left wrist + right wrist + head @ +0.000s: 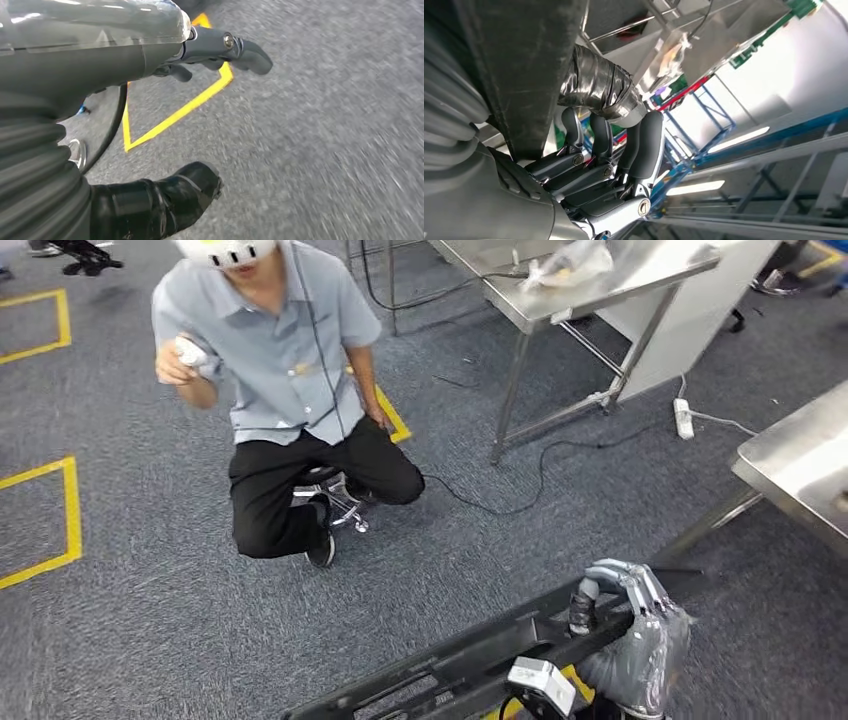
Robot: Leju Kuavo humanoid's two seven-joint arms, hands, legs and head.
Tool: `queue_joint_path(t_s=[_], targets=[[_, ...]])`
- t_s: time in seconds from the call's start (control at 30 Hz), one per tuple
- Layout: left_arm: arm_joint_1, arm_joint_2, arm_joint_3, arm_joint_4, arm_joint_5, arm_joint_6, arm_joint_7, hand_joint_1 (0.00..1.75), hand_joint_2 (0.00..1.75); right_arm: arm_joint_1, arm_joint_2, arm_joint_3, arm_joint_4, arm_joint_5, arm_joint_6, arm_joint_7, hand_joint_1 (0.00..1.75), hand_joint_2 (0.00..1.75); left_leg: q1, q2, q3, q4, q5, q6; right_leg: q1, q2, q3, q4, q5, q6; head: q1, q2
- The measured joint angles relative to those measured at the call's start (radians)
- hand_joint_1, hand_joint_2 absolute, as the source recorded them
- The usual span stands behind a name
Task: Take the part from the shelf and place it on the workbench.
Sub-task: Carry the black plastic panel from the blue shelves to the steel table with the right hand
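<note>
The part [470,660] is a long black bar with slots, lying slantwise at the bottom of the head view above the grey carpet. My right hand [630,630] grips its right end, fingers curled over the top edge. Seen from the right wrist, the same hand [599,165] wraps its fingers and tape-wound thumb around the dark part [524,65]. My left hand [150,55] hangs over the carpet with fingers [220,47] stretched out, apart from the thumb [165,200], and holds nothing. A steel workbench [800,465] stands at the right edge, beyond the part's end.
A person [280,370] sits on a low wheeled stool ahead to the left, holding a white controller. A second steel table [560,290] with a plastic bag on it stands at the back. A power strip [684,418] and cables lie between the tables. Yellow tape [70,510] marks the floor.
</note>
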Motion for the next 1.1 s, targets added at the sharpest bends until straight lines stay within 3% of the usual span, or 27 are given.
queue_joint_path(t_s=[0.07, 0.1, 0.17, 0.23, 0.3, 0.37, 0.43, 0.5, 0.57, 0.6, 0.63, 0.67, 0.73, 0.8, 0.87, 0.93, 0.97, 1.03, 1.1], targets=[[0.001, 0.000, 0.000, 0.000, 0.000, 0.001, 0.001, 0.00, 1.75, 0.002, 0.000, -0.002, 0.000, -0.002, 0.000, -0.002, 1.75, 1.75, 0.001, -0.012, -0.058, 0.111, -0.037, -0.004, 0.000, 0.020, -0.001, 0.004, -0.002, -0.004, -0.001, 0.000], [0.002, 0.000, 0.000, 0.000, 0.000, 0.001, 0.002, 0.00, 1.75, 0.002, 0.000, -0.003, 0.000, -0.003, 0.000, -0.003, 1.75, 1.75, 0.002, -0.013, -0.068, 0.124, -0.027, -0.006, 0.000, 0.033, 0.000, 0.007, -0.004, -0.003, -0.001, 0.000], [0.003, 0.001, 0.000, 0.000, 0.000, 0.001, 0.003, 0.00, 1.75, 0.003, 0.000, -0.004, 0.000, -0.004, 0.000, -0.005, 1.75, 1.75, 0.006, -0.022, -0.037, 0.040, 0.043, -0.009, -0.004, 0.061, 0.001, 0.017, -0.009, 0.003, -0.001, 0.000], [0.004, 0.001, 0.000, 0.000, 0.001, 0.001, 0.004, 0.00, 1.75, 0.003, 0.000, -0.004, 0.000, -0.004, 0.000, -0.005, 1.75, 1.75, 0.012, -0.061, 0.010, -0.074, 0.092, -0.010, -0.006, 0.083, -0.006, 0.034, -0.018, 0.015, -0.001, 0.000], [0.003, 0.002, 0.000, 0.000, 0.001, 0.000, 0.003, 0.00, 1.75, 0.004, 0.000, -0.005, -0.001, -0.004, 0.000, -0.005, 1.75, 1.75, 0.011, -0.086, 0.026, -0.114, 0.096, -0.004, -0.006, 0.099, -0.018, 0.045, -0.021, 0.027, 0.000, 0.000], [0.000, 0.001, 0.000, 0.000, 0.001, 0.000, 0.003, 0.00, 1.75, 0.006, 0.000, -0.006, -0.002, -0.004, 0.000, -0.004, 1.75, 1.75, 0.010, -0.071, 0.028, -0.118, 0.099, 0.007, -0.008, 0.112, -0.022, 0.045, -0.018, 0.037, -0.001, 0.000], [-0.001, 0.001, 0.001, 0.000, 0.004, 0.000, 0.002, 0.00, 1.75, 0.009, 0.000, -0.007, -0.002, -0.004, 0.000, -0.002, 1.75, 1.75, 0.012, -0.051, 0.032, -0.126, 0.104, 0.019, -0.007, 0.086, -0.033, 0.069, -0.034, 0.046, 0.000, 0.000], [0.000, 0.002, 0.001, 0.000, 0.007, 0.000, 0.001, 0.00, 1.75, 0.009, 0.000, -0.008, -0.003, -0.004, 0.000, -0.002, 1.75, 1.75, 0.012, -0.030, 0.035, -0.132, 0.105, 0.028, -0.007, 0.038, -0.078, 0.166, -0.088, 0.055, 0.002, 0.000], [0.002, 0.002, 0.001, 0.000, 0.008, 0.000, 0.000, 0.00, 1.75, 0.010, 0.000, -0.008, -0.003, -0.004, 0.000, -0.002, 1.75, 1.75, 0.009, -0.007, 0.035, -0.133, 0.104, 0.032, -0.009, 0.021, -0.138, 0.286, -0.135, 0.060, 0.003, 0.000], [0.003, 0.002, 0.001, 0.000, 0.008, 0.000, 0.000, 0.00, 1.75, 0.011, 0.000, -0.009, -0.003, -0.004, 0.000, -0.002, 1.75, 1.75, 0.008, 0.004, 0.036, -0.133, 0.102, 0.032, -0.009, 0.019, -0.151, 0.311, -0.135, 0.060, 0.003, 0.000], [0.002, 0.002, 0.001, 0.000, 0.008, 0.000, 0.000, 0.00, 1.75, 0.012, 0.000, -0.009, -0.003, -0.004, 0.000, -0.002, 1.75, 1.75, 0.007, 0.015, 0.038, -0.133, 0.101, 0.032, -0.009, 0.016, -0.144, 0.296, -0.116, 0.058, 0.003, 0.000], [0.002, 0.002, 0.001, 0.000, 0.008, 0.000, 0.000, 0.00, 1.75, 0.012, 0.000, -0.009, -0.003, -0.004, 0.000, -0.002, 1.75, 1.75, 0.007, 0.025, 0.041, -0.133, 0.099, 0.031, -0.008, 0.011, -0.119, 0.246, -0.083, 0.055, 0.003, 0.000], [0.001, 0.001, 0.001, 0.000, 0.008, 0.000, 0.000, 0.00, 1.75, 0.011, 0.000, -0.010, -0.005, -0.004, 0.000, -0.002, 1.75, 1.75, 0.005, 0.042, 0.048, -0.134, 0.094, 0.028, 0.003, -0.030, -0.048, 0.106, -0.027, 0.040, 0.003, 0.000], [0.000, 0.000, 0.001, 0.000, 0.008, -0.001, 0.000, 0.00, 1.75, 0.010, 0.000, -0.010, -0.007, -0.003, 0.000, -0.002, 1.75, 1.75, 0.002, 0.058, 0.053, -0.136, 0.090, 0.021, 0.017, -0.062, -0.015, 0.036, -0.013, 0.026, 0.002, 0.000], [-0.002, 0.000, 0.001, 0.000, 0.008, -0.001, 0.000, 0.00, 1.75, 0.011, 0.000, -0.010, -0.009, -0.003, 0.000, -0.002, 1.75, 1.75, -0.001, 0.078, 0.060, -0.141, 0.088, 0.012, 0.020, -0.046, -0.014, 0.027, -0.012, 0.017, 0.002, 0.000], [-0.004, 0.000, 0.001, 0.000, 0.009, -0.001, -0.003, 0.00, 1.75, 0.012, 0.000, -0.011, -0.010, -0.003, 0.000, -0.002, 1.75, 1.75, -0.001, 0.061, 0.061, -0.127, 0.072, 0.002, 0.013, -0.024, -0.004, 0.009, -0.003, 0.008, 0.001, 0.000], [-0.004, 0.000, 0.001, 0.000, 0.010, -0.002, -0.005, 0.00, 1.75, 0.011, 0.000, -0.012, -0.010, -0.003, 0.000, -0.001, 1.75, 1.75, -0.001, 0.039, 0.049, -0.095, 0.051, -0.002, 0.008, -0.014, 0.001, 0.001, 0.002, 0.003, 0.001, 0.000], [-0.003, 0.001, 0.001, 0.000, 0.010, -0.003, -0.013, 0.00, 1.75, 0.009, 0.000, -0.012, -0.008, -0.001, 0.000, 0.001, 1.75, 1.75, 0.001, -0.005, -0.007, 0.021, -0.008, -0.005, 0.003, 0.006, 0.003, -0.003, 0.004, -0.004, 0.000, 0.000], [-0.001, 0.001, 0.001, 0.000, 0.011, -0.005, -0.020, 0.00, 1.75, 0.009, 0.000, -0.012, -0.007, 0.001, 0.001, 0.003, 1.75, 1.75, 0.001, -0.013, -0.060, 0.116, -0.033, -0.007, 0.003, 0.031, 0.000, 0.002, 0.002, -0.006, 0.000, 0.000]])
